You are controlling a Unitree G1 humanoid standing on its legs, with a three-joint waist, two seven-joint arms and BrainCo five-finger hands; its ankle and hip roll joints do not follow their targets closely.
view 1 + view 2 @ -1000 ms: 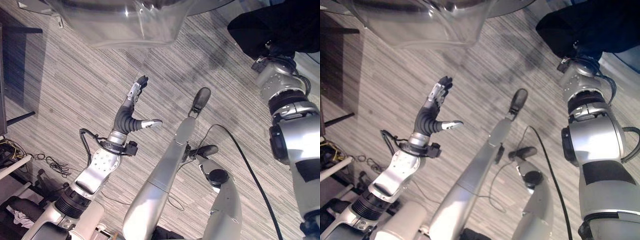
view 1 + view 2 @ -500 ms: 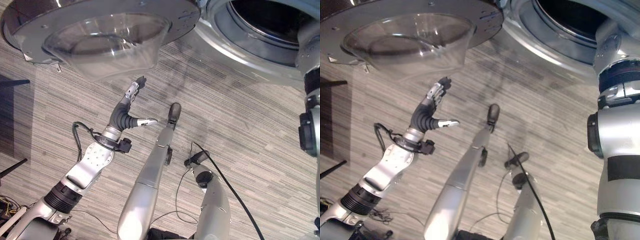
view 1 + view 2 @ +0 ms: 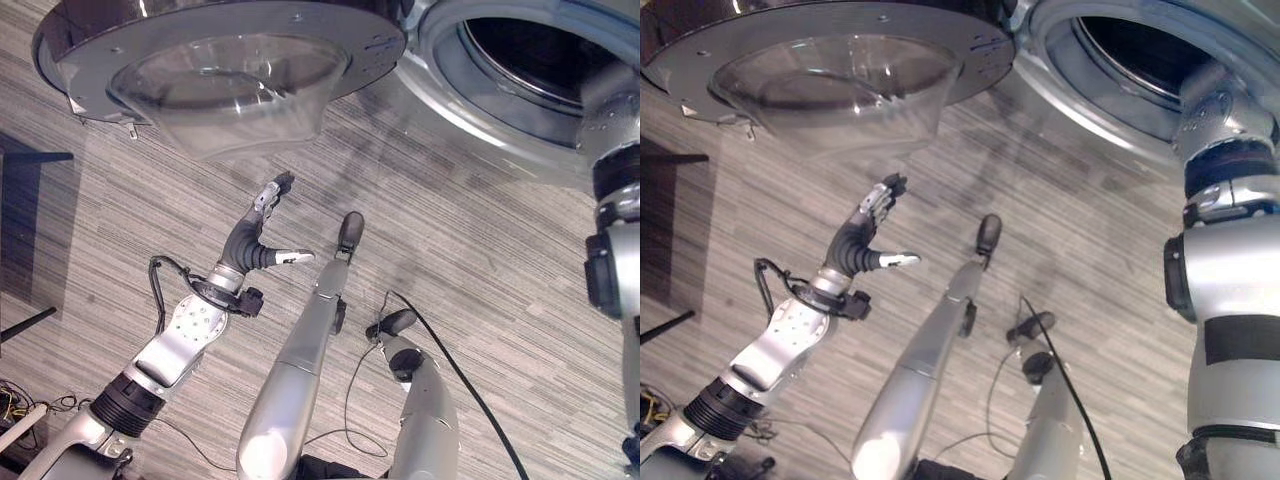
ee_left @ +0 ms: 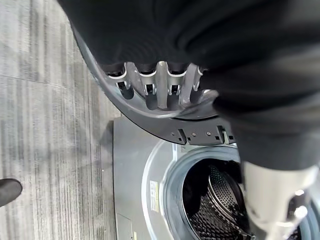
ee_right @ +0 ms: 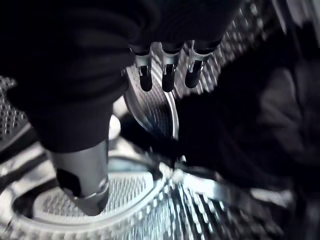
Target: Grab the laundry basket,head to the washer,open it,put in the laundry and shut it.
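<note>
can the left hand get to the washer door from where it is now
Probably yes. The left hand is raised with straight fingers just below the open washer door, apart from it, with nothing between them. In its wrist view the fingers point at the door's rim, with the drum open beyond.

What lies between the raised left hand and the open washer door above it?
Nothing: in the left eye view a bare stretch of striped floor shows between the left hand and the washer door.

Laundry rm, front-load washer (image 3: 520,90), wood-look floor (image 3: 520,260)
</note>
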